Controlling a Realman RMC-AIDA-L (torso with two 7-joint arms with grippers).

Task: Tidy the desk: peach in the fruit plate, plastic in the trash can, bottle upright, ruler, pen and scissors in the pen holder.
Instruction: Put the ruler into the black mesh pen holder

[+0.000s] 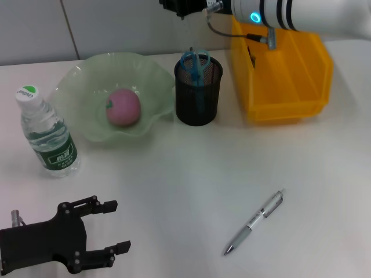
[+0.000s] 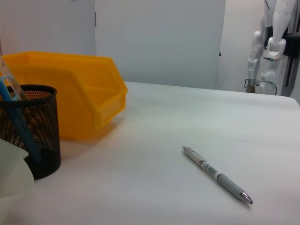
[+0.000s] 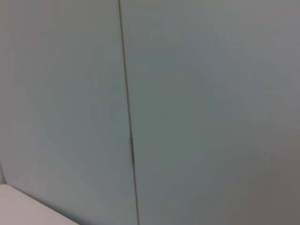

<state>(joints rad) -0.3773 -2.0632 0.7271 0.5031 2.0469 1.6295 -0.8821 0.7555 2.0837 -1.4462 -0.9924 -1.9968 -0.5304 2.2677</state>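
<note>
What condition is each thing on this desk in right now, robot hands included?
Water bottle: upright, capped.
Peach: in the fruit plate.
Pen holder: upright, holding scissors.
Pen: lying flat on the desk.
Yellow bin: upright.
Left end effector: open, empty.
Right end effector: raised over the holder.

Beside my black mesh pen holder (image 1: 198, 92): pale green plate (image 1: 87, 124), pink peach (image 1: 123, 108), yellow bin (image 1: 284, 78), silver pen (image 1: 254, 222).
</note>
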